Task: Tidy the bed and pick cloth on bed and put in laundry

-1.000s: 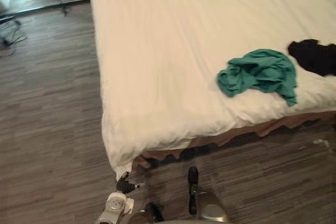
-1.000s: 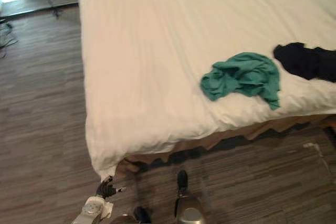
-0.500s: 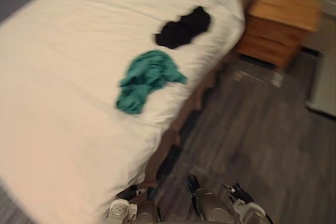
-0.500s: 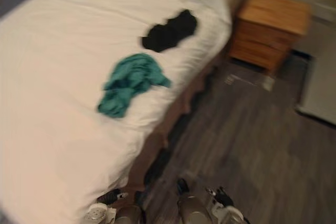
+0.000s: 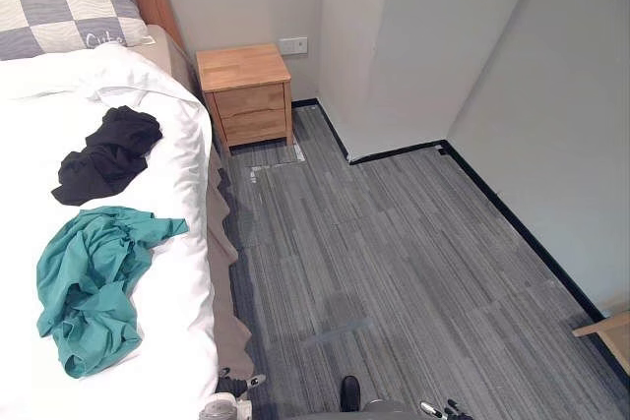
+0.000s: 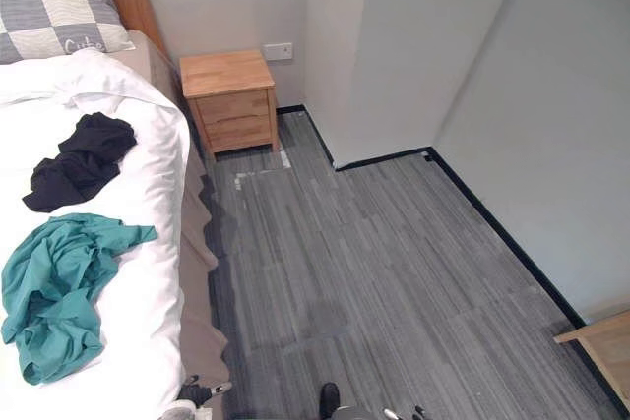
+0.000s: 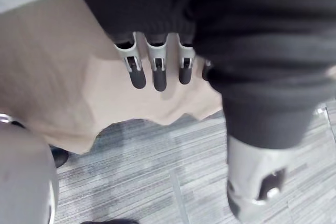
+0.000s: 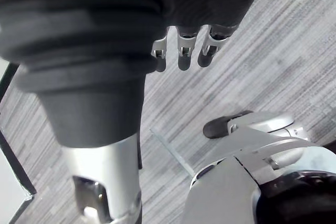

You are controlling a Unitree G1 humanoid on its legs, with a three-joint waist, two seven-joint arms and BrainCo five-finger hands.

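A crumpled teal cloth [image 5: 94, 277] lies near the side edge of the white bed [image 5: 187, 233]. A black cloth [image 5: 106, 152] lies beyond it, closer to the pillow. My left hand [image 5: 234, 384] hangs low beside the bed's corner, its fingers [image 7: 157, 72] straight and holding nothing, in front of the beige bed skirt [image 7: 63, 93]. My right hand [image 5: 440, 408] hangs low over the grey floor; its fingers [image 8: 181, 56] are relaxed and empty. Both hands are well short of the cloths.
A checked pillow [image 5: 64, 2] leans at the wooden headboard. A wooden nightstand [image 5: 246, 90] stands beside the bed against the wall. A wall corner juts out past it. The corner of a wooden piece [image 5: 610, 331] shows at the lower right of the grey plank floor [image 5: 394, 253].
The camera has swung to the right, from the bed's foot to the floor beside the bed. The two cloths lie as before. Both hands still hang low.
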